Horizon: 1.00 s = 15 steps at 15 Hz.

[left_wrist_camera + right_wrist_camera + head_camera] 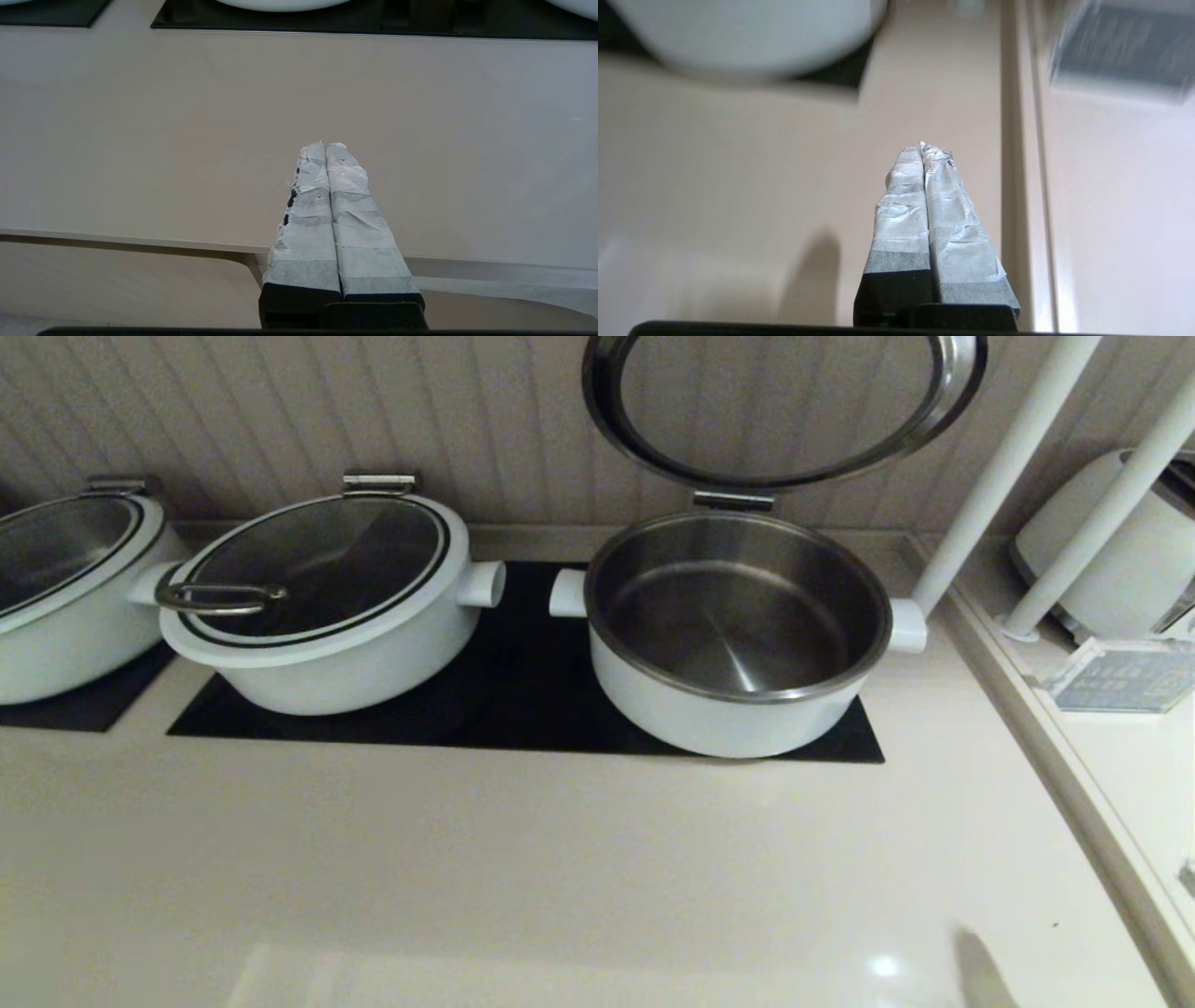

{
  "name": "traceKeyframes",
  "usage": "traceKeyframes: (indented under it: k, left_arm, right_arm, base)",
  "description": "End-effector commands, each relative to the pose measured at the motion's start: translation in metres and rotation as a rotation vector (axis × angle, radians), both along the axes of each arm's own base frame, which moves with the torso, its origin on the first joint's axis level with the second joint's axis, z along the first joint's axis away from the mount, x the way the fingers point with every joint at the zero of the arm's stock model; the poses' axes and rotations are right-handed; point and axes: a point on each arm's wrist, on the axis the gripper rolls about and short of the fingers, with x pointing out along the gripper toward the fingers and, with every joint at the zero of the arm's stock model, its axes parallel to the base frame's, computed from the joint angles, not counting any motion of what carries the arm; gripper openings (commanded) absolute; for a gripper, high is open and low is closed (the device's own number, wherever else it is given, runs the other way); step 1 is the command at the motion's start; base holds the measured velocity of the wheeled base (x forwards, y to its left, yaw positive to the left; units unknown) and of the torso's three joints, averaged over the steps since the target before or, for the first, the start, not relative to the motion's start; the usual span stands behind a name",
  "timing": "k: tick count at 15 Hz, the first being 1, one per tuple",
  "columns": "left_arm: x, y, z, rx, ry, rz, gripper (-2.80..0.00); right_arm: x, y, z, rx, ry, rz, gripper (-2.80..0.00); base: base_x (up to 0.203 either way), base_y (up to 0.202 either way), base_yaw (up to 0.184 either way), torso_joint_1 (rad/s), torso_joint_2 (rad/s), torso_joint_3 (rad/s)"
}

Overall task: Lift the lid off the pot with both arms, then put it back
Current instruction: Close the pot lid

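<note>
I have both claws pressed closed on nothing. My left gripper (325, 145) hangs over bare beige countertop (140, 140), with the black mat (373, 21) and the pots well ahead of its tips. My right gripper (923, 147) is also over bare counter; the white pot (738, 635) sits ahead of it and off to its left, with the raised counter ledge (1020, 163) running just beside its right. In the head view only the dark shadow of that claw shows at the lower edge.

The pot's steel bowl stands uncovered. Its lid (784, 411) is tipped up on the hinge plate (733, 501) at the far side, underside rim facing me, leaning near the wall. A neighbouring covered pot (327, 597) sits further to the left on the same mat.

I judge the lid fairly heavy, rigid and breakable, its glass and polished steel slick under taped fingers. The hinge will guide it, so I would take the rim on both sides and lower it slowly, never letting it drop.
</note>
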Motion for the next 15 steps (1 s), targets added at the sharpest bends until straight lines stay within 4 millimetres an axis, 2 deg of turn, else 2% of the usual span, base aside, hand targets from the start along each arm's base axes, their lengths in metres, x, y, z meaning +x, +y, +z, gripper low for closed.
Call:
traceKeyframes:
  k: [1, 3, 6, 9, 11, 15]
  left_arm:
    - [0.0, 0.0, 0.0, 0.0, -0.001, 0.0, -2.8]
    - [0.0, 0.0, 0.0, 0.0, -0.001, 0.0, -2.8]
    - [0.0, 0.0, 0.0, 0.0, 0.0, 0.0, -2.8]
    - [0.0, 0.0, 0.0, 0.0, 0.0, 0.0, -2.8]
    - [0.0, 0.0, 0.0, 0.0, -0.001, 0.0, -2.8]
    - [0.0, 0.0, 0.0, 0.0, -0.001, 0.0, -2.8]
  right_arm:
    - [-0.017, -0.001, -0.017, -0.008, 0.072, -0.003, -2.8]
    - [-0.03, -0.003, -0.036, -0.029, 0.195, -0.069, -2.8]
    - [-0.055, -0.003, -0.051, -0.022, 0.157, -0.05, -2.8]
    - [-0.069, -0.003, -0.06, -0.013, 0.074, -0.039, -2.8]
    - [-0.074, -0.003, -0.061, -0.003, -0.015, -0.055, -2.8]
    - [-0.074, -0.003, -0.062, 0.041, -0.02, -0.071, -2.8]
  base:
    - [0.0, 0.0, 0.0, 0.0, 0.0, 0.0]
    - [0.0, 0.0, 0.0, 0.0, 0.0, 0.0]
    - [0.0, 0.0, 0.0, 0.0, 0.0, 0.0]
    - [0.0, 0.0, 0.0, 0.0, 0.0, 0.0]
    - [0.0, 0.0, 0.0, 0.0, 0.0, 0.0]
    - [0.0, 0.0, 0.0, 0.0, 0.0, 0.0]
